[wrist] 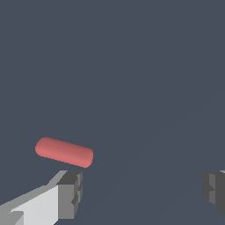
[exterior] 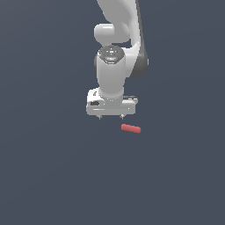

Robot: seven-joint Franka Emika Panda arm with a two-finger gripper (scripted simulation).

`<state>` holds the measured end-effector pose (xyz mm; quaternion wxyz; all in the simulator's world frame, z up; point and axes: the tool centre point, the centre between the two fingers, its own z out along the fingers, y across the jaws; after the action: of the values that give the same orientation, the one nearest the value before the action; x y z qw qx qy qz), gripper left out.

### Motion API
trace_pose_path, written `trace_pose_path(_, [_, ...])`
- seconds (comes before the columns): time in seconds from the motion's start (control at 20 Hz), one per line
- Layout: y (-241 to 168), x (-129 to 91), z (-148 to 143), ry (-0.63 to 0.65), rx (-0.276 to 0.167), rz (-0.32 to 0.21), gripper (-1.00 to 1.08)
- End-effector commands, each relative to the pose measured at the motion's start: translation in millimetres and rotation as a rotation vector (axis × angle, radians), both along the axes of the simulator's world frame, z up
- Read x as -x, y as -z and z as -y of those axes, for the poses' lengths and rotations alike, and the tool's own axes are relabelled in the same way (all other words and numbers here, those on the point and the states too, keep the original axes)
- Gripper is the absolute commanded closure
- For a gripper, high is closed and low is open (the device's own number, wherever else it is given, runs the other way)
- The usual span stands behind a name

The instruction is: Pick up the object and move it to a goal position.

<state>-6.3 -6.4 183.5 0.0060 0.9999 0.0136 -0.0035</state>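
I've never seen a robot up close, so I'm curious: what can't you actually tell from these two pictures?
- Arm: the exterior view's top edge cuts off its upper part.
- Gripper: in the exterior view the fingertips are too small to judge; in the wrist view the picture's edges cut off both fingers.
- Red bar: neither view shows a shadow, so how high the gripper hangs above it is unclear.
- Goal position: no marker shows in either view.

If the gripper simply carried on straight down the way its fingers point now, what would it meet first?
Most likely the bare dark floor. The open gripper points down, and the red bar lies off toward the exterior view's right; in the wrist view the bar sits outside the gap between the fingers. Depth is uncertain.
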Motion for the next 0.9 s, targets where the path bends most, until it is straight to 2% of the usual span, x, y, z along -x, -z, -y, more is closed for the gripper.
trace_pose_path(0.0, [0, 0, 0, 0.000, 0.000, 0.000, -0.92])
trace_pose_path(0.45, [6, 0, -18, -0.023, -0.022, -0.018, -0.92])
trace_pose_path(0.85, [7, 0, -19, -0.030, -0.023, -0.018, -0.92])
